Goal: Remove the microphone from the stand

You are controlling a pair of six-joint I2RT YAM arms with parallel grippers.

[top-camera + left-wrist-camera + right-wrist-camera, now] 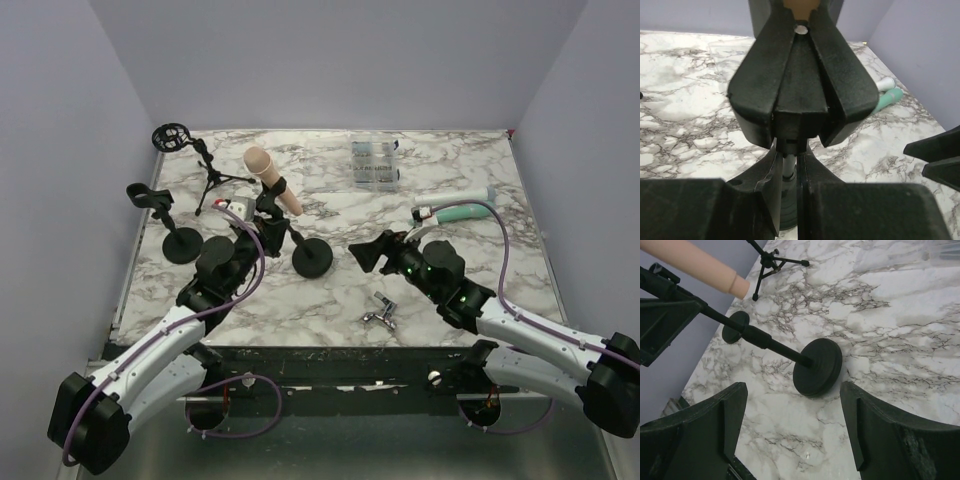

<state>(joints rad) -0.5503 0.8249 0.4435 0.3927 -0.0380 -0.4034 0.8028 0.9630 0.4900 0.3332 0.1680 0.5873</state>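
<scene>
A peach microphone (268, 176) sits tilted in the black clip (802, 85) of a stand with a round base (312, 258). My left gripper (264, 226) is shut on the stand's thin pole (788, 169) just below the clip; only the microphone's butt (800, 4) shows in the left wrist view. My right gripper (370, 251) stands open just right of the base, holding nothing. In the right wrist view the base (818, 366), the slanting pole (756, 336) and the microphone (695, 262) lie beyond my open right gripper (792, 407).
A second round-based stand (181, 243) with an empty clip stands at the left. A tripod stand (213, 178) with a shock mount is at the back left. There is a clear plastic box (375, 162) at the back, a teal microphone (462, 210) on the right and a metal fitting (380, 316) near the front edge.
</scene>
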